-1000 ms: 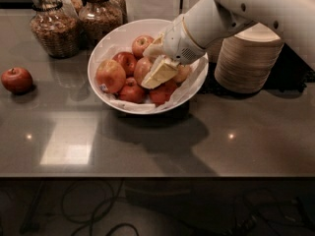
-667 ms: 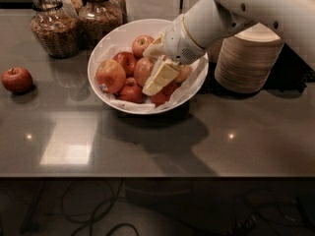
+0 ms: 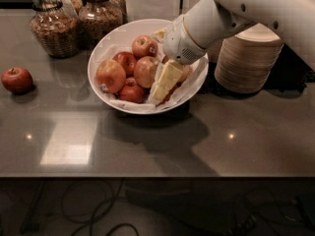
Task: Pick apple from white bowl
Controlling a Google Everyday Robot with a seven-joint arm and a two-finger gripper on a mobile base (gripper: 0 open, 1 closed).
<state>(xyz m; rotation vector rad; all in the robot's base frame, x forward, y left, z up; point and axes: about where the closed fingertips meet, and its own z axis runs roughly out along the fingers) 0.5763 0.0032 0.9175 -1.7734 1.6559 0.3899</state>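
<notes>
The white bowl stands at the middle back of the dark table, lined with white paper and holding several apples. A large yellow-orange apple with a red blush lies in the middle of the bowl. My gripper reaches down into the right half of the bowl, right beside this apple and touching or nearly touching it. A bit of red fruit shows under the gripper's tip. A blushed apple with a sticker lies at the left and another one at the back.
A lone red apple lies on the table at the far left. Two glass jars stand behind the bowl on the left. A stack of beige disposable bowls stands right of the bowl, under my arm.
The gripper has opened wider in the right side of the bowl. The apples have not visibly moved.
</notes>
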